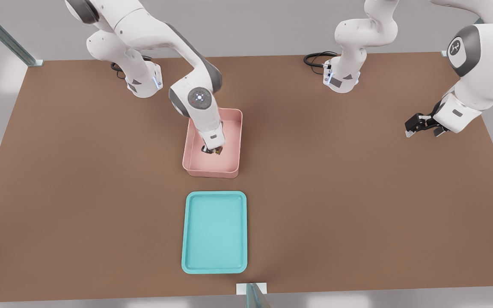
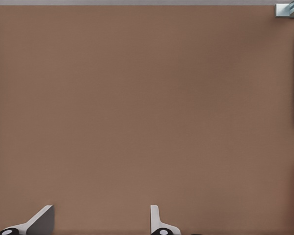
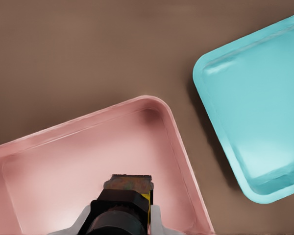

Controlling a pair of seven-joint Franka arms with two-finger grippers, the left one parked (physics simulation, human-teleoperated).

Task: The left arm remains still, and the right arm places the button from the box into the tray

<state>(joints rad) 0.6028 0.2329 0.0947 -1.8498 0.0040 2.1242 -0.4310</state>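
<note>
The right arm (image 1: pixel 161 38) enters from the upper left of the front view, bends at its grey-banded elbow and drops its forearm steeply, the round wrist disc with its blue light facing the camera. Its gripper (image 1: pixel 212 150) is down inside the pink box (image 1: pixel 233 141), which sits a little left of the frame's centre on the brown table (image 1: pixel 357 192). The gripper points almost straight down, tilted slightly toward the front view's right.

In the right wrist view the 2 pale fingers (image 3: pixel 85 218) are closed on the button (image 3: pixel 130 203): its black body sits pinched between them, with a sliver of yellow showing at one side. The button is over the box floor, near the box wall that faces the tray; whether it touches the floor cannot be told.

The teal tray (image 1: pixel 188 231) lies just below the box in the front view, apart from it by a strip of bare table, its long sides running up and down the frame.
</note>
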